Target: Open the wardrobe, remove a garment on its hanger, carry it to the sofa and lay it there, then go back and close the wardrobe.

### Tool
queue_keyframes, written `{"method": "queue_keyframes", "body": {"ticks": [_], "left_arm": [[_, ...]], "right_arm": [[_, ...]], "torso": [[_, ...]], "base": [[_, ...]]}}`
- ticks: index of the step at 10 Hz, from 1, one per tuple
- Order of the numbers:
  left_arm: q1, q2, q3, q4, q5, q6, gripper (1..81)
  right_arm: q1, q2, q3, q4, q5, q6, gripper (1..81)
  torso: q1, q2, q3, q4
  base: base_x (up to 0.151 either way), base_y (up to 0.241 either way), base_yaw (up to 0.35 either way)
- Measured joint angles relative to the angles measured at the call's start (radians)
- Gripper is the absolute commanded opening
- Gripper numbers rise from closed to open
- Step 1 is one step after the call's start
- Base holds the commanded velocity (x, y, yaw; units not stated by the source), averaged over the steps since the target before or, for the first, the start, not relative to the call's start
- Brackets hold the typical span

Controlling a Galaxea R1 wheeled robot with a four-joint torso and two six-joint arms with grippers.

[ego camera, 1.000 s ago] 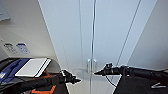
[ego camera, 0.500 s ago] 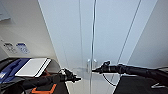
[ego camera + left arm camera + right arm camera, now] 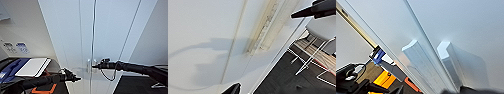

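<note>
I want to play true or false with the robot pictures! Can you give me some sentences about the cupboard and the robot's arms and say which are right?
1. The wardrobe doors are shut. True.
2. The right pincer is close to the white handles. True.
3. A black garment hangs from the left pincer. False: it carries nothing.
4. The wardrobe is bright blue. False: it is white.
5. The left pincer is lower than the right pincer in the head view. True.

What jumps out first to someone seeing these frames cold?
The tall white wardrobe fills the middle of the head view, doors shut, its two small handles low at the centre seam. The right gripper reaches in at handle height, tip at the handles; the left gripper sits lower, left of the seam.
</note>
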Motion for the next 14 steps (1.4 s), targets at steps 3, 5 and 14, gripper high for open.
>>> {"method": "queue_keyframes", "body": {"ticks": [3, 5, 14], "left_arm": [[-0.002, 0.029, -0.024, 0.0, 0.001, 0.0, 81.1], [-0.016, 0.07, -0.077, 0.0, 0.001, 0.0, 81.1], [-0.068, 0.324, -0.377, -0.005, 0.031, -0.012, 81.1]], "right_arm": [[0.005, -0.001, -0.02, 0.0, 0.012, 0.011, 81.1], [0.022, 0.004, -0.02, 0.0, 0.015, 0.012, 81.1], [0.006, 0.026, -0.023, -0.003, 0.054, 0.031, 81.1]], "torso": [[0.0, 0.0, 0.0, 0.0], [0.0, 0.0, 0.0, 0.0], [0.0, 0.001, -0.001, 0.0]], "base": [[0.0, 0.0, 0.0], [0.0, 0.0, 0.0], [0.0, 0.0, 0.0]]}}
